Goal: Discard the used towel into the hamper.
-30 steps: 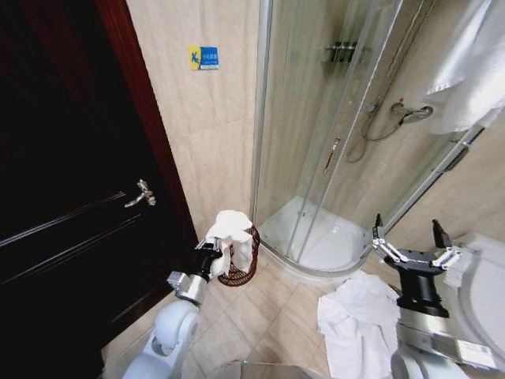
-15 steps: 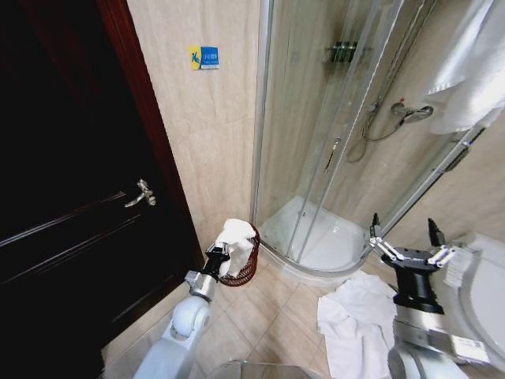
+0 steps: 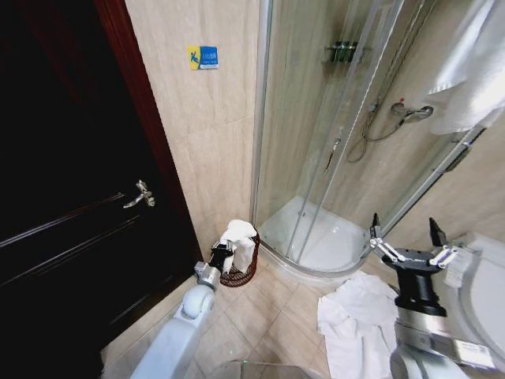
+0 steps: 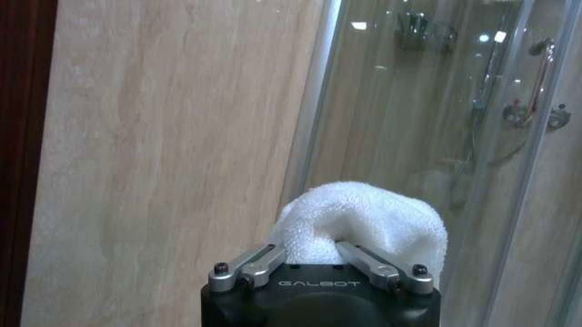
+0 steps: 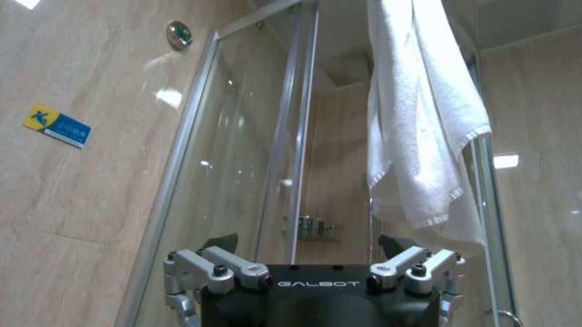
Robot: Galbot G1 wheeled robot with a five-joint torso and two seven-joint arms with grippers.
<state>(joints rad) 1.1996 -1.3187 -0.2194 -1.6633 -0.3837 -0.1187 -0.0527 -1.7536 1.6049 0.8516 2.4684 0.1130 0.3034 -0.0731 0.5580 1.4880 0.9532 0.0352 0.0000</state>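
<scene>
The used towel (image 3: 240, 239) is a white bundle, and my left gripper (image 3: 222, 255) is shut on it. It hangs right over the mouth of the hamper (image 3: 241, 275), a small dark red-brown wire basket on the floor against the wall beside the shower. The towel's lower part dips to the rim. In the left wrist view the towel (image 4: 369, 221) bulges out between the fingers of the left gripper (image 4: 314, 255). My right gripper (image 3: 404, 235) is held up at the right, open and empty, and shows as the right gripper (image 5: 307, 246) in its own wrist view.
A dark door (image 3: 71, 197) with a metal handle (image 3: 140, 194) stands just left of the hamper. The glass shower enclosure (image 3: 316, 158) curves behind it. Another white towel (image 3: 357, 317) lies crumpled on the tiles by my right arm. A white towel (image 5: 420, 136) hangs overhead.
My left arm has stretched forward and carried the towel a little farther and lower, over the hamper's mouth. The right gripper has stayed where it was.
</scene>
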